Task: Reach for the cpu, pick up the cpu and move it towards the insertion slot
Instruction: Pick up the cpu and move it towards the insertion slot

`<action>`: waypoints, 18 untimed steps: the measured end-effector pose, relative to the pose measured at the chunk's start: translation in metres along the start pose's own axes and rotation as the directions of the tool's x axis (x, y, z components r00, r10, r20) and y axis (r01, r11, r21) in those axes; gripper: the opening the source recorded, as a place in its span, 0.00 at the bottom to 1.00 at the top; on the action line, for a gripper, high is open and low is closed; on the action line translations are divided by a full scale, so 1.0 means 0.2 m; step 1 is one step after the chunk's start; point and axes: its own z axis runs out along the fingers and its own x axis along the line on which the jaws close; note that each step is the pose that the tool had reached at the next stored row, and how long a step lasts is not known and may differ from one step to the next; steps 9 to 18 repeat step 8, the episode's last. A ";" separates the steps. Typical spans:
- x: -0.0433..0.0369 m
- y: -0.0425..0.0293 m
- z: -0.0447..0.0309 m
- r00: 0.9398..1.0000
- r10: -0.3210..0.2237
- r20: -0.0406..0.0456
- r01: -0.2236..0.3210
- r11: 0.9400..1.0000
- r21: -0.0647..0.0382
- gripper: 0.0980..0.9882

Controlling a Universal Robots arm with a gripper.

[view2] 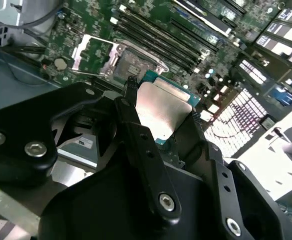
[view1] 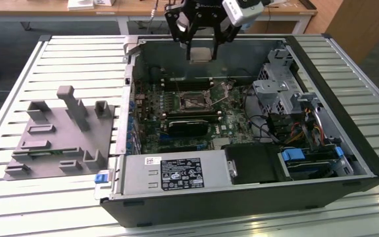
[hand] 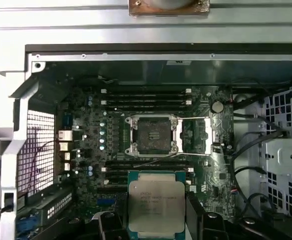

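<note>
- The cpu is clamped between the gripper's two black fingers, held level with its silvery top facing up in both wrist views, clear of the board.
- In the exterior view the gripper hangs above the far wall of the open case, the cpu's pale top showing between the fingertips.
- The slot lies on the green board below, apart from the cpu; its metal frame is swung open to one side and its dark centre is bare.
- In the first wrist view the cpu sits just short of the slot, with black memory slots on the slot's far side.
- On the slatted table, at the exterior view's left, stands a grey fixture, close beside the case.
</note>
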 end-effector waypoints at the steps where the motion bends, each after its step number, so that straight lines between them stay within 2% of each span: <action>1: -0.014 0.002 0.001 1.000 0.000 0.000 0.000 1.000 0.000 0.50; 8: -0.100 0.006 0.005 1.000 0.001 0.000 -0.001 1.000 0.000 0.50; 18: -0.100 0.006 0.005 1.000 0.001 0.000 -0.001 1.000 0.000 0.50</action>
